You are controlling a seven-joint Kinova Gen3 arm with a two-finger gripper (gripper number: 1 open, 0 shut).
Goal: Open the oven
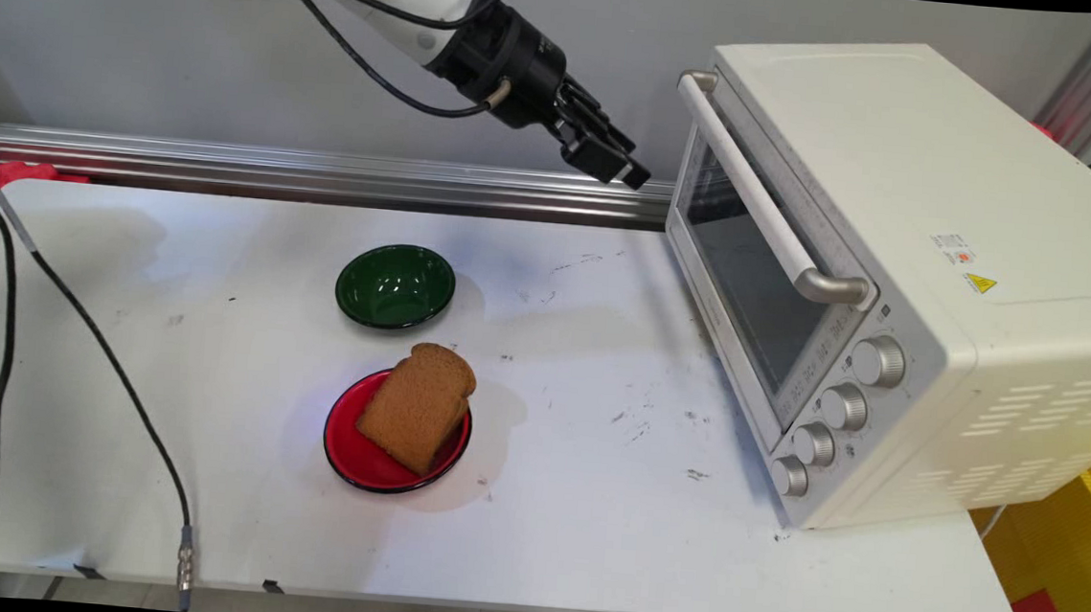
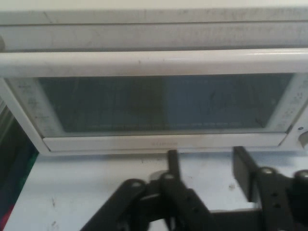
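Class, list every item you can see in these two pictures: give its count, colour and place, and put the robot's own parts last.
toaster oven: one, cream-white, table's right side, door shut, handle bar across its top.
knobs: four, silver, oven's front right.
green bowl: one, table's middle, empty.
red plate: one, nearer than the bowl.
bread slice: one, brown, leaning on the red plate.
table: one, white.
gripper: one, black, raised left of the oven door, fingers apart.

yellow warning triangle sticker [image 1: 979, 284] on oven [image 1: 910, 178] top; txt unreadable.
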